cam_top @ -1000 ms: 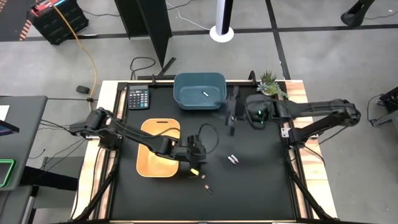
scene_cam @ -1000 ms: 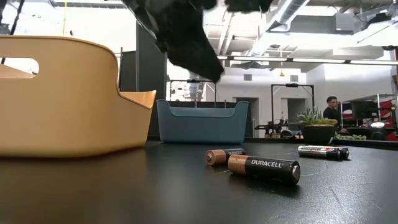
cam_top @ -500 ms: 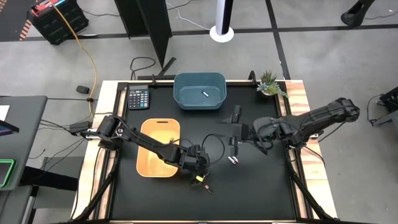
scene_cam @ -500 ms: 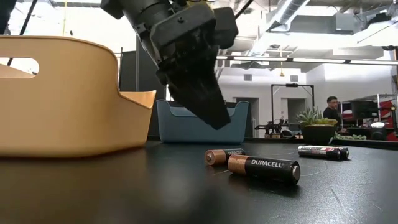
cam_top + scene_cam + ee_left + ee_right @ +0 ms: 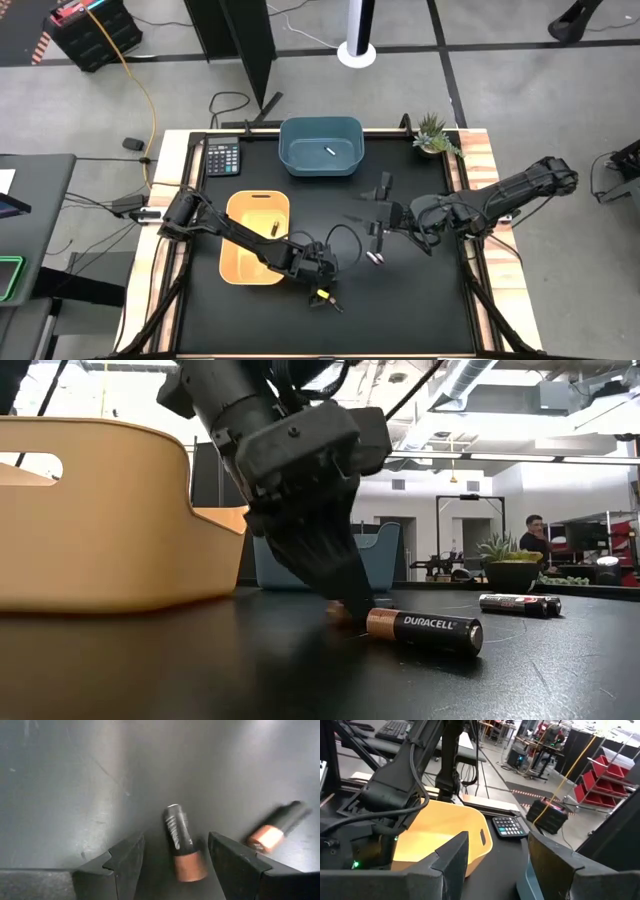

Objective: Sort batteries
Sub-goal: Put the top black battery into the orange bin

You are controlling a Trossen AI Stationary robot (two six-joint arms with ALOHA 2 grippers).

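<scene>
Overhead ducts and bright shop lights fill the room behind a black worktop (image 5: pixel 420 290) where we sort batteries. We see a copper-and-black battery (image 5: pixel 180 842) lying flat between the spread fingers of the left claw (image 5: pixel 175 855), which is lowered to the surface near the front edge of the worktop; the wrist camera shows gaps on both sides of the cell, so nothing is pinched. A second copper-ended battery (image 5: pixel 277 825) lies just beside it, apart from the fingers. From table height we read a Duracell battery (image 5: pixel 424 631) in front, while the claw's dark body (image 5: pixel 300 480) hides most of the cell behind it; from above, these two are only small specks at the claw tip (image 5: pixel 322 295).

Near the middle of the worktop, a pair of batteries (image 5: pixel 375 257) lies directly under the right claw (image 5: pixel 377 232); the low view shows them as dark-and-silver cells (image 5: pixel 519 603) lying on the surface. The right wrist camera shows that claw's fingers spread wide and holding nothing.

Only the overhead view shows what the trays hold: a single whitish cell (image 5: pixel 329 150) in the blue tray (image 5: pixel 320 128) at the back, and one dark cell (image 5: pixel 270 229) in the yellow tray (image 5: pixel 240 268) to the left. A calculator (image 5: pixel 221 157) and a small potted plant (image 5: pixel 434 134) sit at the back corners.
</scene>
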